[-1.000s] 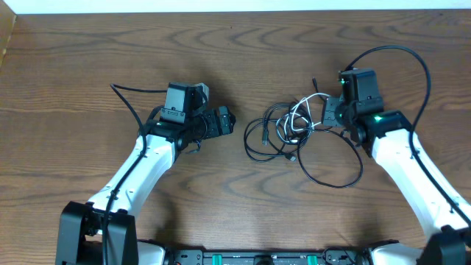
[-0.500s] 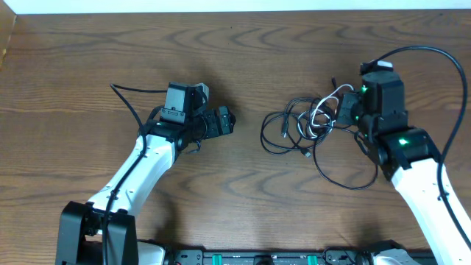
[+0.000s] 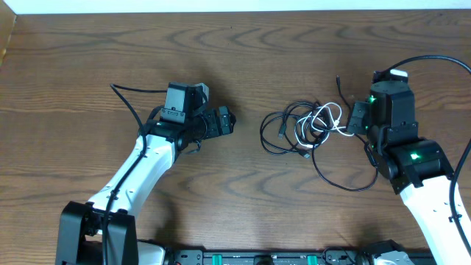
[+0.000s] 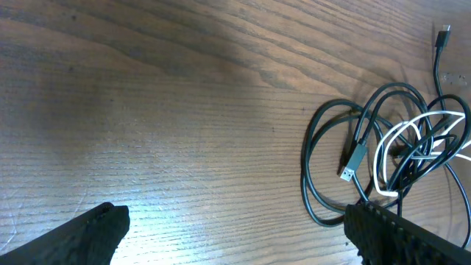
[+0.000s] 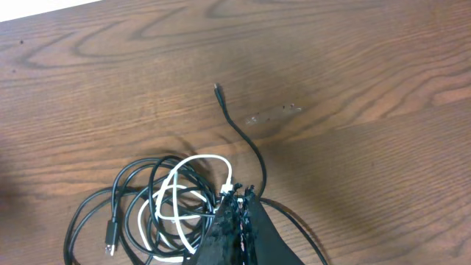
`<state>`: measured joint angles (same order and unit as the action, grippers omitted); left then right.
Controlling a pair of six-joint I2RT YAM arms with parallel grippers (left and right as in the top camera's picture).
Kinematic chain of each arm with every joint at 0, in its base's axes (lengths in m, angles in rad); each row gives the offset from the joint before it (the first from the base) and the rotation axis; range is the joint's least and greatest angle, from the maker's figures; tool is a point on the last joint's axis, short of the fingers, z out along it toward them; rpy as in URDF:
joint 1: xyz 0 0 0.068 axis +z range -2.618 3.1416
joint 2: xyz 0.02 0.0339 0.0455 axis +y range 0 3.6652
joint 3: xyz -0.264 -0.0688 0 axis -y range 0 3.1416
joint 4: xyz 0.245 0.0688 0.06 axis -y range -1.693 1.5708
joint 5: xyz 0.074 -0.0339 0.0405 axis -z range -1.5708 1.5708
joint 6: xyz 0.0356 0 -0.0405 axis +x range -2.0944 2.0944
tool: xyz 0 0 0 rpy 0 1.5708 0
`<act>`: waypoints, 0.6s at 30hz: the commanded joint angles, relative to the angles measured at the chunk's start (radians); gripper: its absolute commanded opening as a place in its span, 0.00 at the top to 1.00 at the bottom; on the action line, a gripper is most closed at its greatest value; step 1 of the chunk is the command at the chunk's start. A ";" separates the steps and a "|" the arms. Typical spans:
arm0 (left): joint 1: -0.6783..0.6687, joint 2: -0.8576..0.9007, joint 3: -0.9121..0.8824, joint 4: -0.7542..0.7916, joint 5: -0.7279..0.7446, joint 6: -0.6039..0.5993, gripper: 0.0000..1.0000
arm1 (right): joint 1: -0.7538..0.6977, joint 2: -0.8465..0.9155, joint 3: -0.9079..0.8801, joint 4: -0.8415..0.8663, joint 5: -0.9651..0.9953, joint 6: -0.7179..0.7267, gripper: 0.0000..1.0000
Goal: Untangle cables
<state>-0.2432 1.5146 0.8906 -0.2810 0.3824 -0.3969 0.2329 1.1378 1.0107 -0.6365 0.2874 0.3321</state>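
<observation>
Supervisor: Status of the task, item by item.

Operator: Item one, cables. I count two black and one white cable. They lie in one overlapping knot of loops on the bench, right of centre. No cord is laid apart from the others. One black tail runs clear toward the far edge. One black plug lies inside the left-hand loops.

Supervisor: Claws?

Operator: Right claw: jaws fully closed at the right edge of the knot. A white plug and the black tail both show at the tips, and I cannot tell whether either one is clamped. Left claw: jaws at full spread, holding nothing, well apart from the knot on its left side.

Supervisor: Progress?

Operator: I judge it early. Done: one claw brought to the bundle. Left to do: separate all three cords. The white cable threads through black loops, and the black ones cross each other at several places. The next move, in my judgement, needs the left claw to pin the left-hand loops. A pull from the right would then draw one cord out and not drag the whole knot.
</observation>
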 commanded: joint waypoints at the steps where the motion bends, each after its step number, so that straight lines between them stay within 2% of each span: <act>1: 0.003 -0.005 0.007 -0.003 -0.010 -0.008 0.00 | -0.005 -0.013 0.008 -0.005 0.022 -0.007 0.99; 11: 0.003 -0.005 0.007 -0.003 -0.010 -0.008 0.00 | -0.005 -0.013 0.008 -0.019 -0.199 0.002 0.99; 18: 0.003 -0.005 0.007 -0.003 -0.010 -0.008 0.00 | -0.003 -0.012 0.007 -0.019 -0.355 0.085 0.88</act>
<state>-0.2432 1.5146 0.8906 -0.2813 0.3824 -0.3965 0.2329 1.1378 1.0107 -0.6552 0.0296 0.3565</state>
